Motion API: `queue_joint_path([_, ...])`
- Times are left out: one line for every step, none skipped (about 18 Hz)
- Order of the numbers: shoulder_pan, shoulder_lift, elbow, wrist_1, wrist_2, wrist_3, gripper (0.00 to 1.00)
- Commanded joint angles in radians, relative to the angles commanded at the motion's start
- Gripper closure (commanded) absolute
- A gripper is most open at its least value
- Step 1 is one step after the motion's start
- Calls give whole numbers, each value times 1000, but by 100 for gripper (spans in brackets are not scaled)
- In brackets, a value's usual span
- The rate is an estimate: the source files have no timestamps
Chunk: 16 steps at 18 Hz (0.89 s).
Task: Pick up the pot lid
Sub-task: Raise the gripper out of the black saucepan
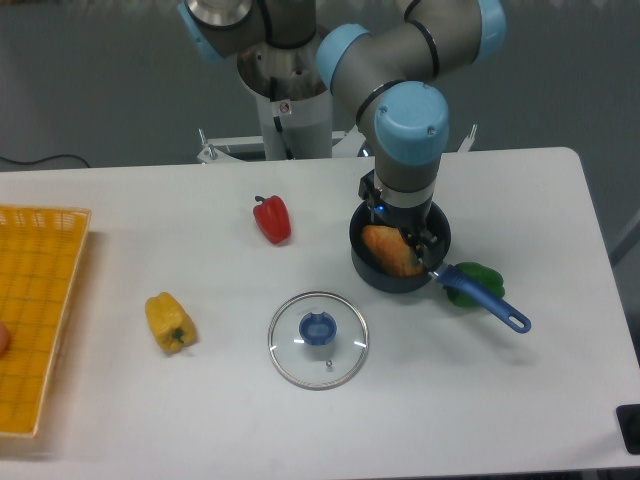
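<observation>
Presently, item one: pot lid [297, 362], round and clear, a blue knob [318, 328] standing on it; it lies on the white table [220, 430], apart from my claw. Item two: black pan [362, 265], near the lid, an orange-brown piece [390, 250] within, its blue handle [487, 298] slanting toward the camera's lower right. Item three: my claw [402, 228], dark, over the pan; whether spread or pressed together I cannot tell. Item four: my arm [408, 125], grey with blue joint caps, its wrist section hanging nearly upright above the pan. Item five: green vegetable [489, 277], by the handle. Item six: red pepper [273, 219]. Item seven: yellow vegetable [170, 322]. Item eight: orange crate [35, 300], at the view's left edge.
</observation>
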Motion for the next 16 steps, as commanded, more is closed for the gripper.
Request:
queue_joint_path([-3, 2, -6, 2, 0, 5, 0])
queue_joint_path([-3, 5, 4, -4, -8, -3, 0])
queue_joint_path([-3, 6, 8, -5, -27, -6, 0])
queue_joint_path([-5, 6, 6, -5, -50, -15, 0])
queue_joint_path([-5, 9, -3, -3, -64, -30, 0])
queue_joint_path([-5, 11, -8, -1, -66, -49, 0])
queue_joint_path([-8, 14, -17, 2, -66, -55, 0])
queue_joint_path([-15, 20, -28, 8, -68, -66, 0])
queue_joint_path([-18, 21, -34, 26, -74, -86, 0])
queue_joint_path([-18, 20, -41, 38, -98, -119, 0])
queue_joint_path([-18, 18, -54, 41, -126, -161, 0])
queue_joint_path([-20, 20, -67, 46, -147, -196, 0])
queue_joint_path([-20, 18, -69, 64, -159, -227, 0])
queue_joint_path([-26, 15, -68, 95, -161, -266, 0])
queue_joint_path([-41, 12, -69, 123, -157, -320, 0])
queue_joint_path([-57, 8, -69, 138, -155, -381, 0])
